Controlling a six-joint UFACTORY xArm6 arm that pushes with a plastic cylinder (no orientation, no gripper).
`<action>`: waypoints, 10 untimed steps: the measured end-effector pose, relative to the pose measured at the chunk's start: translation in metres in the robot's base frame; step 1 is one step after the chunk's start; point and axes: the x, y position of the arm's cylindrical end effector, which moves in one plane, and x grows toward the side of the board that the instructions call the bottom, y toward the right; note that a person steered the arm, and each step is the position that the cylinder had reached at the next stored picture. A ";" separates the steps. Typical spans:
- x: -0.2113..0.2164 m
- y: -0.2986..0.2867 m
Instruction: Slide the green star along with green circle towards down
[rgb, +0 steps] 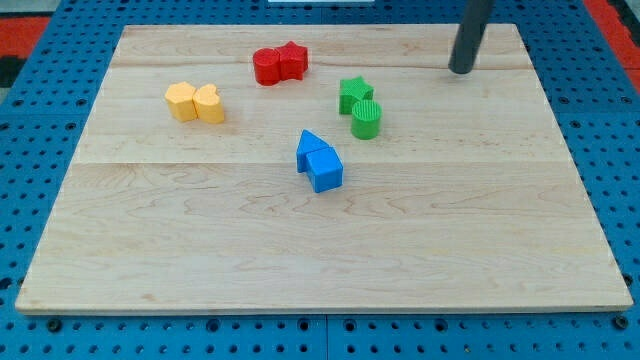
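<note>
The green star (354, 93) lies right of the board's middle, near the view's top. The green circle (367, 118) touches it just below and slightly right. My tip (461, 70) rests on the board at the view's upper right, well to the right of and a little above both green blocks, apart from them.
A red pair of blocks (279, 64) sits at the top middle. A yellow pair (195, 102) sits at the upper left. A blue pair (319, 162) lies below and left of the green circle. The wooden board (320, 250) lies on a blue pegboard.
</note>
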 end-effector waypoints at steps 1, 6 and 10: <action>-0.001 -0.037; 0.004 -0.115; 0.035 -0.115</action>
